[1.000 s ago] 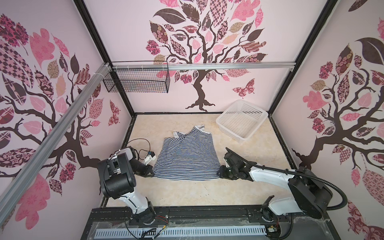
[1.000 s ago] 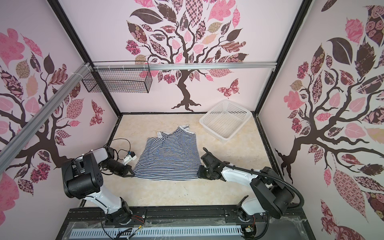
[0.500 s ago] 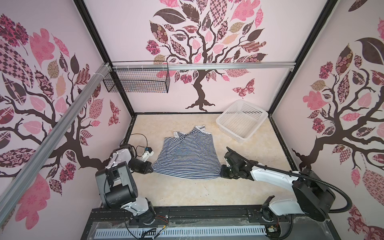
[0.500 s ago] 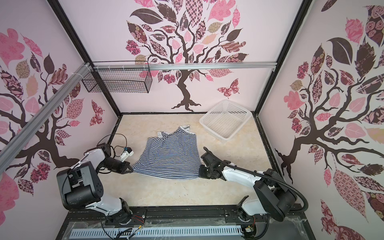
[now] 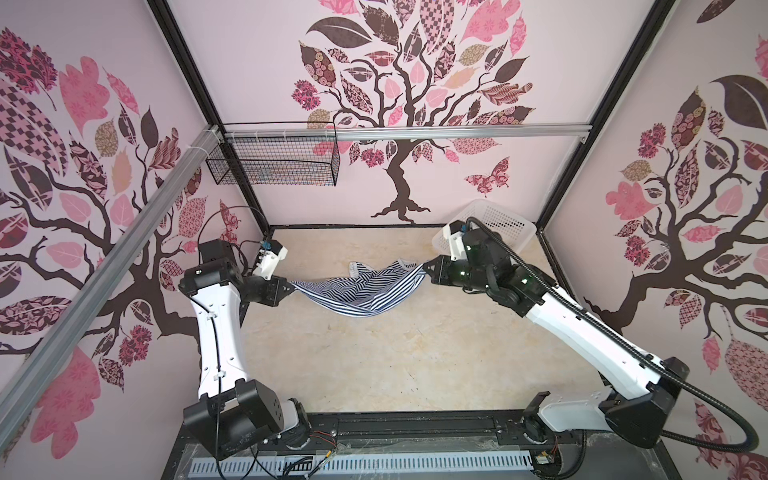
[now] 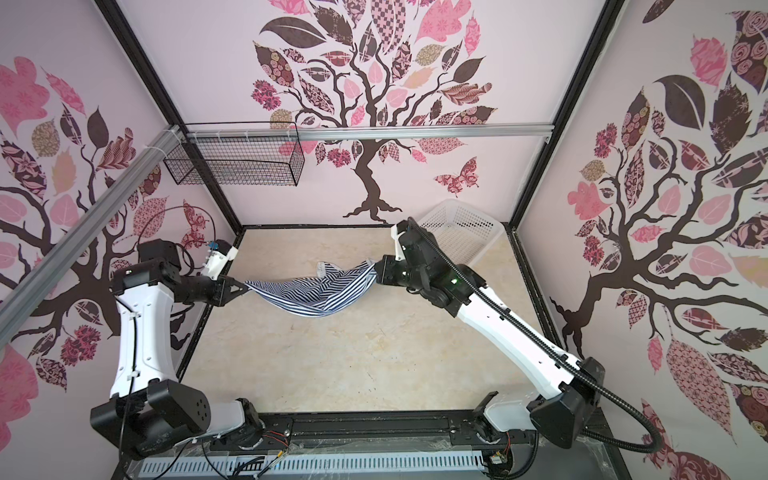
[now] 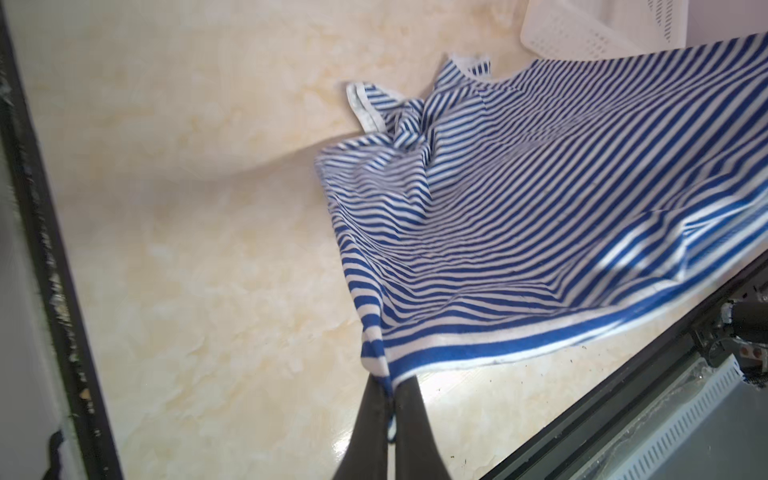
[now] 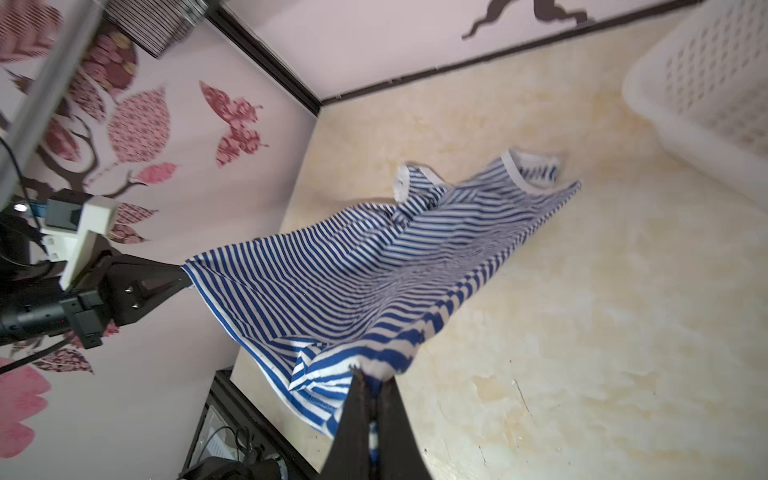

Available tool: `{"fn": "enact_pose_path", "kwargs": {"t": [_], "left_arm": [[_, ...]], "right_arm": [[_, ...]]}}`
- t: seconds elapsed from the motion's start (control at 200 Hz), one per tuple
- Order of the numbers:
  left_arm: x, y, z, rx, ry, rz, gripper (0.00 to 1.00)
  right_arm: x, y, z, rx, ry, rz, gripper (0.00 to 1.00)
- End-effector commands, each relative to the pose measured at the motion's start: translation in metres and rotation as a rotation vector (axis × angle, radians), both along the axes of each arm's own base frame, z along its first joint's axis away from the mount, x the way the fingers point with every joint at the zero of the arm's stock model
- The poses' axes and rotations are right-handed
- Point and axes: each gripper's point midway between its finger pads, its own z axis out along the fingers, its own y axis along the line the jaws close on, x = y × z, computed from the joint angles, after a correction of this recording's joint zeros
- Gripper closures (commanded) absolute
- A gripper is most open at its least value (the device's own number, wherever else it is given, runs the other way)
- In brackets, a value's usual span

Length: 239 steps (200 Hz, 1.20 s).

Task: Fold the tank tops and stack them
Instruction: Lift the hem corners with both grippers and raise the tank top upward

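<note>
Over the beige tabletop [image 5: 374,365], left end effector [image 5: 289,286] and right end effector [image 5: 428,271] grip the once-flat tank top [image 5: 365,287], now raised.

Tank top [image 5: 365,291], flat earlier, now hangs lifted and sagging

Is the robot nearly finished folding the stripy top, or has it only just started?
Only just started. Done: the left gripper and the right gripper are each shut on a bottom corner. In hand: the striped tank top hangs between them like a hammock, and its strap end seems to rest on the table. Left: no fold is made yet, and there is no stack.
</note>
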Motion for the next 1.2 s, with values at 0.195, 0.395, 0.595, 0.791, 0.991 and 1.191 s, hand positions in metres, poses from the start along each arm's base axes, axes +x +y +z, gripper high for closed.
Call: {"fn": "enact_pose_path", "kwargs": {"t": [0.195,0.395,0.595,0.791,0.991,1.191], "left_arm": [[-0.018,-0.009,0.15,0.025,-0.358,0.132,1.0],[-0.042,-0.011,0.228,0.063,-0.593,0.229,1.0],[-0.087,-0.015,0.287,0.127,-0.841,0.333,1.0],[-0.095,-0.016,0.294,0.106,-0.883,0.362,1.0],[-0.054,0.001,0.263,0.059,-0.791,0.371,1.0],[0.011,0.021,0.227,-0.022,-0.676,0.359,1.0]], "right_arm": [[-0.043,-0.046,0.14,0.063,-0.242,-0.01,1.0],[-0.076,-0.067,0.206,0.147,-0.367,0.021,1.0],[-0.121,-0.084,0.264,0.293,-0.492,0.092,1.0],[-0.117,-0.075,0.271,0.295,-0.484,0.12,1.0],[-0.076,-0.043,0.248,0.226,-0.413,0.119,1.0],[-0.01,-0.019,0.221,0.196,-0.332,0.105,1.0]]}}
